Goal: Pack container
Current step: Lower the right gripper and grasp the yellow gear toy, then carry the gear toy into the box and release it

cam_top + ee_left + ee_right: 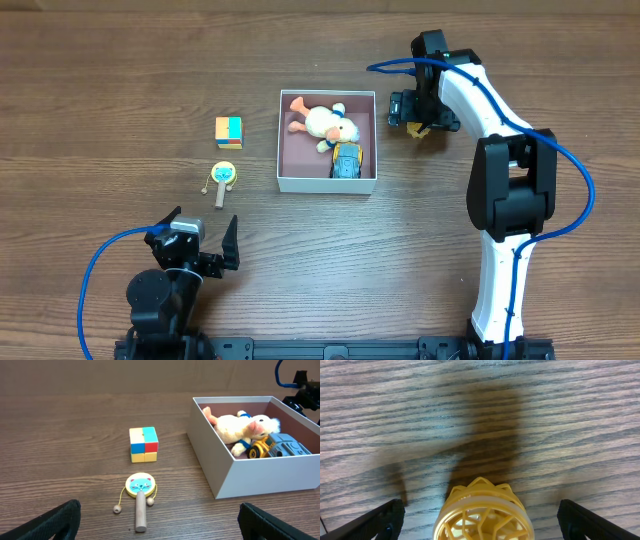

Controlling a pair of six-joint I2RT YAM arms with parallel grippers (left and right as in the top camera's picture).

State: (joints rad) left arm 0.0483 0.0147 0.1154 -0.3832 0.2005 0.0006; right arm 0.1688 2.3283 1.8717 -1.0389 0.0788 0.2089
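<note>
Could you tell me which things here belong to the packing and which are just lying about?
Job: container, plush animal, toy car, colour cube, cat-face drum rattle, yellow lattice toy at right gripper.
Lying about: nothing I can see.

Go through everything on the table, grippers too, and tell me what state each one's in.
left gripper: open, empty.
right gripper: open.
container: open-topped, partly packed.
plush duck: lying inside the container.
toy car: inside the container, beside the plush duck.
colour cube: on the table, unpacked.
cat-face drum: lying flat on the table, unpacked.
yellow lattice toy: between the right gripper's fingers, untouched by them.
</note>
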